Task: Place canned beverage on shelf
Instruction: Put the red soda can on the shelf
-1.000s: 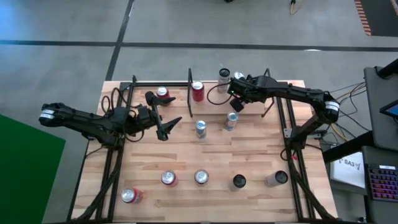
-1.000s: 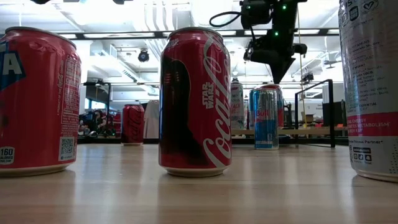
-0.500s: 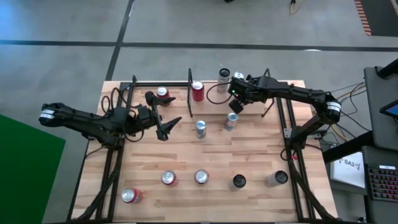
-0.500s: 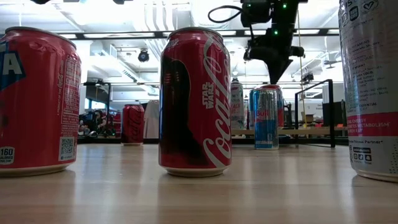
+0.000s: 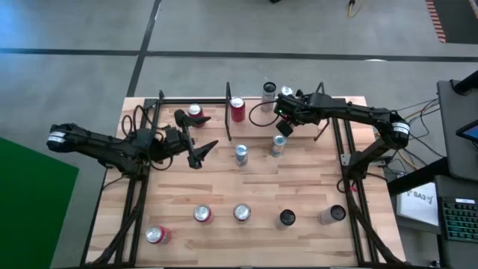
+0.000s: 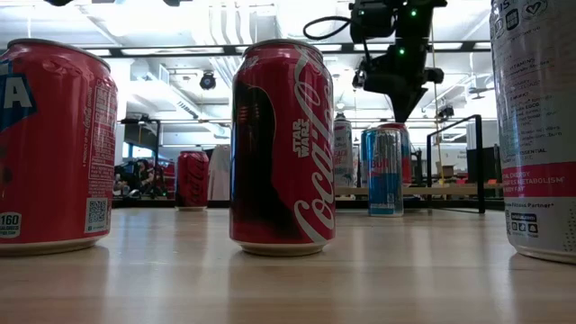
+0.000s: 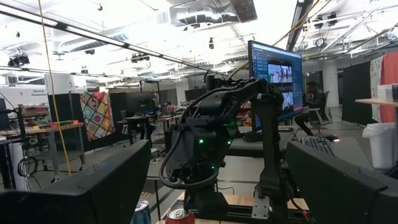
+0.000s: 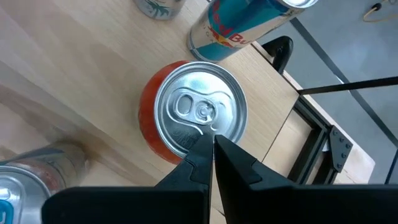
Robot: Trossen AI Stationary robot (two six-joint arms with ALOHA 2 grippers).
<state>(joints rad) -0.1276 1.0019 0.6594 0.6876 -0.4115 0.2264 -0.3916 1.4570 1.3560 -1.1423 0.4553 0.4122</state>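
A red can with a silver top stands upright on the shelf's board, seen from above in the right wrist view. My right gripper is shut and points down just over the can's near rim. In the high view it is at the table's far middle, and in the low view it hangs a little above the cans. The shelf stands at the far middle, with a red can on its board. My left gripper is open and empty by the shelf's near left corner.
Two blue-silver cans stand mid-table. A red can and two silver cans stand at the far edge. Several cans line the near edge. A Red Bull can and a black rail are close to the red can.
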